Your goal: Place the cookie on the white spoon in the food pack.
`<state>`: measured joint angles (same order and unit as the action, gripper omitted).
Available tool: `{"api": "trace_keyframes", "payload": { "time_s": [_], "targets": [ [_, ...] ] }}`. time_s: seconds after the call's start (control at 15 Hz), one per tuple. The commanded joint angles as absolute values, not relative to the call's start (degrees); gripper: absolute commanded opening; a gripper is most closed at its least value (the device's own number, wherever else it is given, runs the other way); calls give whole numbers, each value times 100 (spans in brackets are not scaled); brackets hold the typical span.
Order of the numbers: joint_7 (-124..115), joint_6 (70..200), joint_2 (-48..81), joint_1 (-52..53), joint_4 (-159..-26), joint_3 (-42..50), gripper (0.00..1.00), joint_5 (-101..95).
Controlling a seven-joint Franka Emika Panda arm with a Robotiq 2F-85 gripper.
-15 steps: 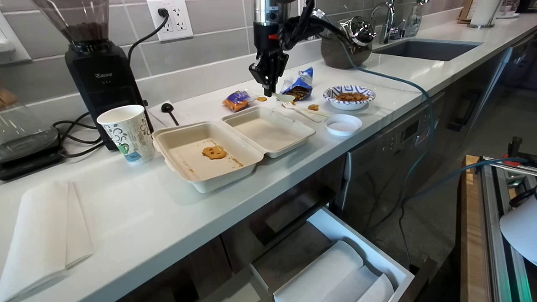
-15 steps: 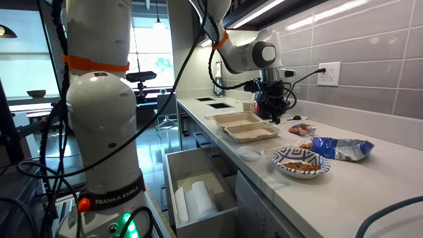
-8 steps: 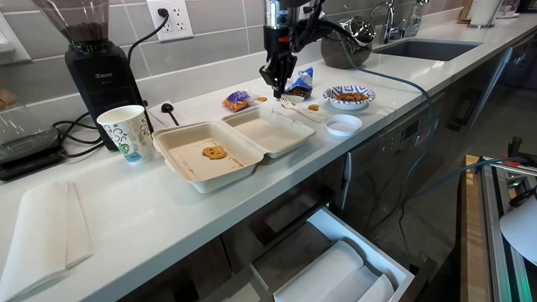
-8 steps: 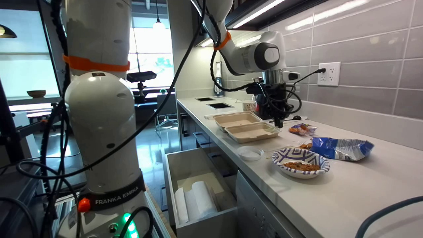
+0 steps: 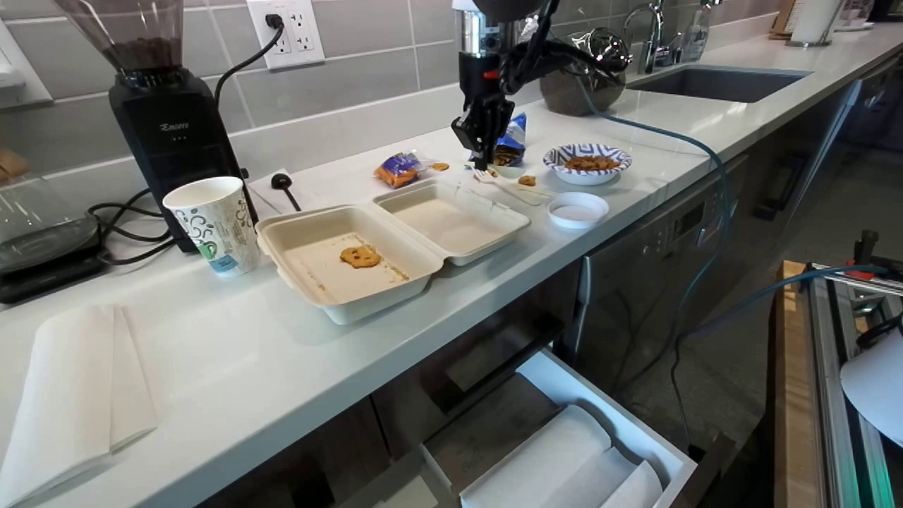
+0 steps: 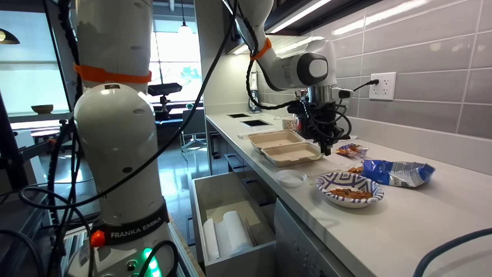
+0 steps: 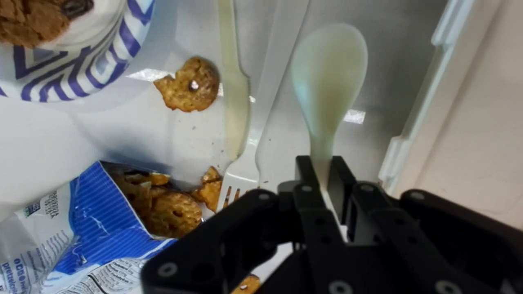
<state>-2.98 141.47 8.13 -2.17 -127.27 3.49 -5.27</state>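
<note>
Smooth plastic spoon (image 7: 329,75), matt food pack (image 5: 409,236)

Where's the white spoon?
In the wrist view, the white spoon is right of centre, its handle held in the gripper, with the fork to its left and the food pack to its right.

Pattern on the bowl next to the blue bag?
The bowl has angular blue-violet bands on white, clearest in an exterior view.
</note>
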Motion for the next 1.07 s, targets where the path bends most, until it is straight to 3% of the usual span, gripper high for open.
{"api": "trace_keyframes", "payload": {
  "time_s": [0.0,1.0],
  "targets": [
    [-159,14390,707,-274,-12997,308,3,-201],
    [17,14445,879,-326,-13061,308,3,284]
  ]
}}
